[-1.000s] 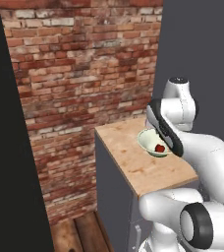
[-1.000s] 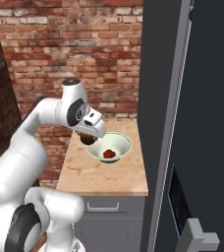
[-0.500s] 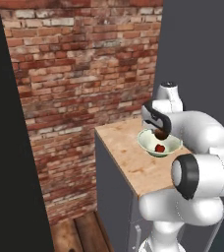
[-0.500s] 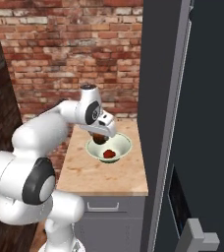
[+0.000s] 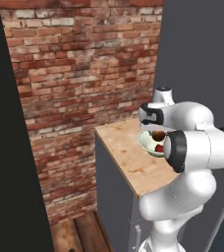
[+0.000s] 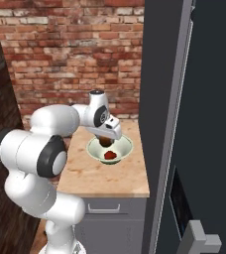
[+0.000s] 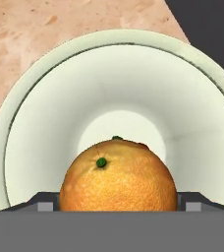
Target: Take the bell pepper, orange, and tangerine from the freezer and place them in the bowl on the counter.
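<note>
- Holding a round orange fruit [image 7: 118, 175] between its fingers, the pincer [image 6: 106, 141] hangs over the pale flared bowl [image 6: 126, 147].
- A small glossy red pepper [image 6: 110, 155] lies inside, on the speckled wooden table [image 6: 97, 174].

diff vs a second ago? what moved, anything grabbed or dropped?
The arm swung in over the counter, bringing the gripper above the bowl. It is still shut on the orange fruit, which now hangs over the bowl, not released. Bell pepper and bowl stayed put.
</note>
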Robot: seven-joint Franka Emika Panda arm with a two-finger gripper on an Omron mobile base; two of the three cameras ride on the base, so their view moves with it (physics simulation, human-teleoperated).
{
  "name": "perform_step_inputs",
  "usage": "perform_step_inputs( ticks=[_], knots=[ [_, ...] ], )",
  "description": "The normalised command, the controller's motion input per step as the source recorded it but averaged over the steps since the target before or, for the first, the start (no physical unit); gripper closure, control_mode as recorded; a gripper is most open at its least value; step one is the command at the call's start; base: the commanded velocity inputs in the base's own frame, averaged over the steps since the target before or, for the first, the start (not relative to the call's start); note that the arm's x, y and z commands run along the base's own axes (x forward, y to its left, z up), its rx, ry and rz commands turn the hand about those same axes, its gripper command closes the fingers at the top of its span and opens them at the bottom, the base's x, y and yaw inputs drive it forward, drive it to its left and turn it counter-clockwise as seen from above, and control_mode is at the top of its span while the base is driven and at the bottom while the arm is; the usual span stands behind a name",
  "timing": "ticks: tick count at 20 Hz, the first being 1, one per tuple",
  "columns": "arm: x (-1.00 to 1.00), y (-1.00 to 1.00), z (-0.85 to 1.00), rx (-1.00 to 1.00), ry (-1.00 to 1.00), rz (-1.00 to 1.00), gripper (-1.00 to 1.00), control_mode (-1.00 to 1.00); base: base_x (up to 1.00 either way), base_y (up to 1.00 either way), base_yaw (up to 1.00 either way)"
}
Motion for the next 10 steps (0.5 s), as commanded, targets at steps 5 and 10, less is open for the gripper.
perform_step_inputs(
  ticks=[5, 10],
  knots=[
    [0.00, 0.00, -0.30, 0.00, 0.00, 0.00, 1.00, -1.00, 0.00, 0.00, 0.00],
    [0.00, 0.00, -0.23, 0.00, 0.00, 0.00, 1.00, -1.00, 0.00, 0.00, 0.00]
  ],
)
